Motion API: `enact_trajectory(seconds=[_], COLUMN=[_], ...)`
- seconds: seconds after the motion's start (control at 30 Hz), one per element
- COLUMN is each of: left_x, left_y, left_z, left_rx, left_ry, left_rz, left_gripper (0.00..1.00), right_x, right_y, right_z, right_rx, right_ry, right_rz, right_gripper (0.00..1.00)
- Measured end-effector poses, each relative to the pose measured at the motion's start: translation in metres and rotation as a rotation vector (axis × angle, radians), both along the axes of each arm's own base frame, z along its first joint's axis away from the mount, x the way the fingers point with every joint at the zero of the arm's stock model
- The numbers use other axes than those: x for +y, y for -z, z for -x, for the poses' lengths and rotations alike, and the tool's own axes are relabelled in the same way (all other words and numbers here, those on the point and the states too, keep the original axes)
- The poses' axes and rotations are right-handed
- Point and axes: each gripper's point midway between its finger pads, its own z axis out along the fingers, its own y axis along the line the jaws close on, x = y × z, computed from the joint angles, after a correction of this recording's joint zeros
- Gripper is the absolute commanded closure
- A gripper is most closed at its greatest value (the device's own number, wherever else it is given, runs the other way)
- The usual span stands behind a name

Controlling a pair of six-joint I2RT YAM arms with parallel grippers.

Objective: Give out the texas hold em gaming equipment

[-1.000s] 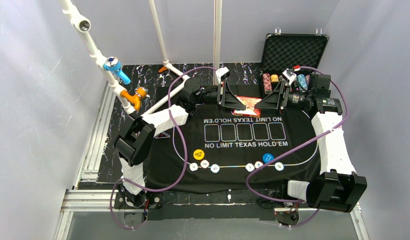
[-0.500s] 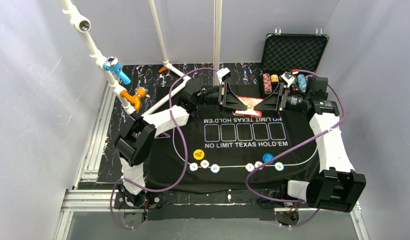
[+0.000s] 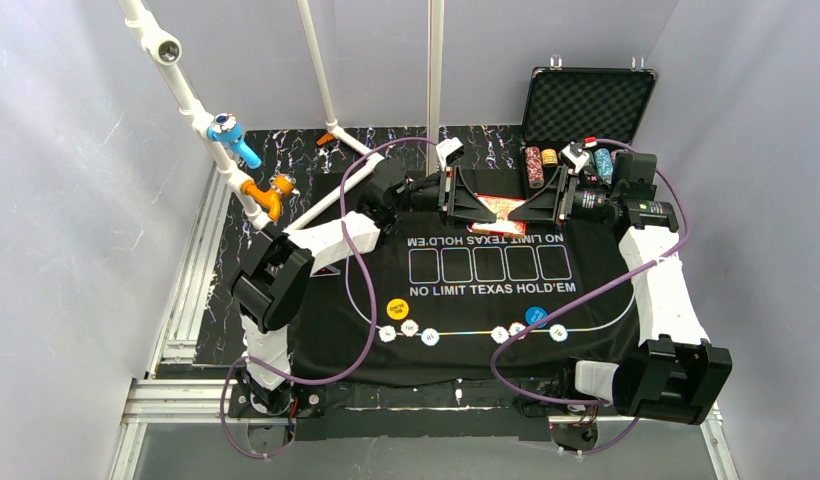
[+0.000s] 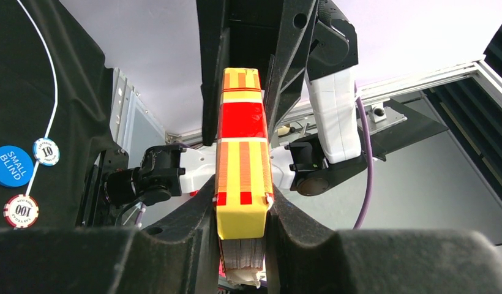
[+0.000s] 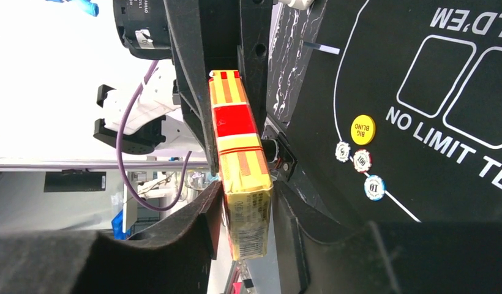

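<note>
A yellow-and-red card box hangs above the far edge of the black mat, held from both ends. My left gripper is shut on one end, where white card edges stick out of the open box. My right gripper is shut on the other end, both fingers against the box's sides. On the mat's near line lie a yellow button beside three small chips, and a blue button with three chips.
An open black foam-lined case stands at the back right with chip stacks in front of it. White pipes with blue and orange fittings rise at the back left. Purple cables loop over the mat.
My right gripper's jaws have narrowed onto the card box. The box and my left gripper have shifted slightly to the right and toward the near side. Chips and buttons have not moved.
</note>
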Motion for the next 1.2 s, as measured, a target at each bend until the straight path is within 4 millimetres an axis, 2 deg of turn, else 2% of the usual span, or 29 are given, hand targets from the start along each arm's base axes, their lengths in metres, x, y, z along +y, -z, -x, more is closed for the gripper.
enact_trajectory(seconds=[0.1, 0.2, 0.23, 0.27, 0.4, 0.47, 0.53, 0.63, 0.83, 1.2], left_x=[-0.001, -0.002, -0.002, -0.002, -0.002, -0.004, -0.005, -0.006, -0.007, -0.009], left_y=[0.002, 0.005, 0.005, 0.006, 0.008, 0.01, 0.012, 0.017, 0.029, 0.038], left_z=[0.0, -0.001, -0.001, -0.002, -0.003, -0.003, -0.003, -0.005, -0.007, -0.008], left_rx=[0.004, 0.011, 0.017, 0.02, 0.035, 0.039, 0.045, 0.052, 0.06, 0.055], left_ry=[0.002, 0.002, 0.001, 0.001, -0.004, -0.008, -0.011, -0.016, -0.029, -0.043], left_rz=[-0.004, -0.009, -0.011, -0.014, -0.027, -0.034, -0.043, -0.063, -0.102, -0.126], left_gripper=[1.0, 0.97, 0.92, 0.82, 0.41, 0.28, 0.19, 0.14, 0.12, 0.09], right_x=[0.001, 0.001, 0.001, 0.001, 0.001, 0.0, -0.001, -0.006, -0.015, -0.025], right_y=[-0.001, 0.001, 0.002, 0.002, 0.004, 0.008, 0.01, 0.009, -0.003, 0.019], right_z=[0.001, 0.0, 0.0, -0.001, -0.001, -0.003, -0.005, -0.012, -0.019, -0.009], right_rx=[0.004, 0.013, 0.016, 0.02, 0.039, 0.048, 0.061, 0.065, 0.021, 0.108], right_ry=[-0.005, -0.005, -0.005, -0.008, -0.006, 0.009, 0.024, 0.063, 0.123, 0.154], right_rz=[-0.004, -0.005, -0.004, -0.006, -0.004, 0.017, 0.034, 0.085, 0.179, 0.277], right_gripper=[0.71, 0.89, 0.96, 0.99, 0.99, 0.99, 0.99, 0.99, 0.99, 0.99])
